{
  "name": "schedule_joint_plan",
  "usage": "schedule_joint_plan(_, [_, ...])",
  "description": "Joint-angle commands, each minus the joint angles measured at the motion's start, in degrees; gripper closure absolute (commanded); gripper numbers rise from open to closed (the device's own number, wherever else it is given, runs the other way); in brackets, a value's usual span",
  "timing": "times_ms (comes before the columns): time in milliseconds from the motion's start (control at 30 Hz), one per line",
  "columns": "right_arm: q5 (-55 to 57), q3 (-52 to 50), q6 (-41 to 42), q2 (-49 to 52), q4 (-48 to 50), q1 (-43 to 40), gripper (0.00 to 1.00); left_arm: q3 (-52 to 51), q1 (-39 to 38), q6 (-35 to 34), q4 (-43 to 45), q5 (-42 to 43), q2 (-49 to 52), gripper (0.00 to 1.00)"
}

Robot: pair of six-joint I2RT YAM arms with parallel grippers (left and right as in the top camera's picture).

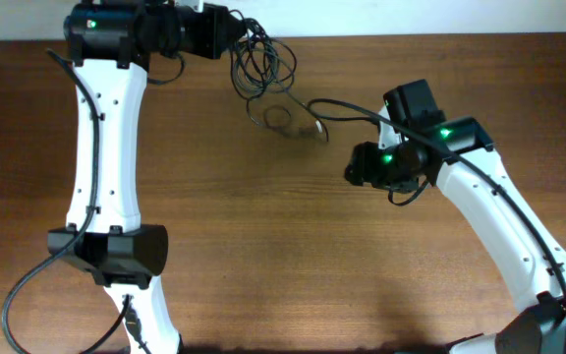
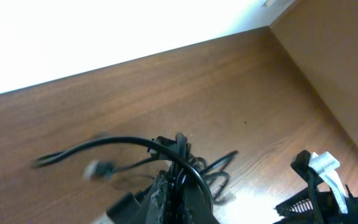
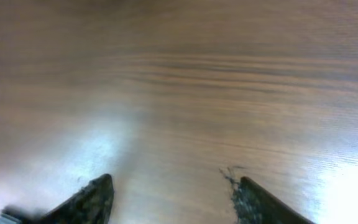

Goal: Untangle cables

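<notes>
We are in the middle of pulling the knot apart, with one end held and the other end free. The left hand [image 1: 232, 39] sits at the far edge of the table [image 1: 263, 256], its fingers pressed together on the cables [image 1: 260, 61]. In the left wrist view the black strands bunch up right at its tips. From there the tangle hangs and spills toward the middle of the table in several loose loops, and a small pale plug end [image 1: 317, 133] hangs above the wood at the near side of the bundle. The right hand [image 3: 176, 182] hovers low over bare table, just beside that plug end but apart from it. Its fingers stand apart and there is nothing between them. We judge that the tangle is only partly loosened, since the loops cross one another near the left hand. The next move calls for the right hand to come over one strand or the plug end, close on it alone, and draw it away from the left hand's hold. The strands are thin and lie close together, so we must take care not to pinch two at once, or the knot may tighten.
</notes>
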Motion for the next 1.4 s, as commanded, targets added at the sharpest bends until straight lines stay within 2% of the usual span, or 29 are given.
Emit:
schedule_joint_plan(0, [-6.4, 9.4, -5.2, 0.0, -1.4, -0.1, 0.26, 1.2, -0.5, -0.1, -2.0, 0.2, -1.7, 1.0])
schedule_joint_plan(100, [-6.7, 18.4, -5.1, 0.0, -1.6, 0.0, 0.25, 1.2, -1.0, -0.1, -6.5, 0.3, -1.7, 1.0])
schedule_joint_plan(233, [-9.9, 20.2, -5.0, 0.1, 1.1, 0.0, 0.3, 1.2, -2.8, -0.1, -11.4, 0.3, -1.7, 1.0])
schedule_joint_plan(400, [-8.9, 20.2, -5.9, 0.1, 2.7, 2.3, 0.48, 1.1, -5.9, -0.1, -14.8, 0.2, -1.7, 1.0])
schedule_joint_plan(533, [-6.3, 20.1, -6.1, 0.2, 2.8, 4.8, 0.59, 1.1, -7.1, -0.2, -15.0, 0.1, -1.7, 1.0])
schedule_joint_plan(600, [-5.0, 20.1, -6.0, 0.2, 2.9, 5.5, 0.62, 1.1, -7.1, -0.2, -15.3, 0.3, -1.7, 1.0])
schedule_joint_plan(1033, [-2.6, 20.1, -7.2, 7.4, 6.1, 9.4, 0.64, 1.1, -8.2, -0.1, -15.4, 0.2, -1.7, 1.0])
schedule_joint_plan(1167, [-2.3, 20.1, -8.5, 10.0, 7.0, 9.4, 0.62, 1.1, -8.2, -0.1, -15.4, 0.3, -1.7, 1.0])
schedule_joint_plan(1267, [-1.0, 20.1, -8.1, 10.6, 9.7, 9.3, 0.54, 1.1, -8.2, -0.1, -15.5, 0.3, -1.7, 1.0])
schedule_joint_plan(1367, [4.3, 20.1, -2.1, 10.6, 12.0, 9.3, 0.54, 1.1, -8.2, -0.1, -15.7, 0.9, -1.7, 1.0])
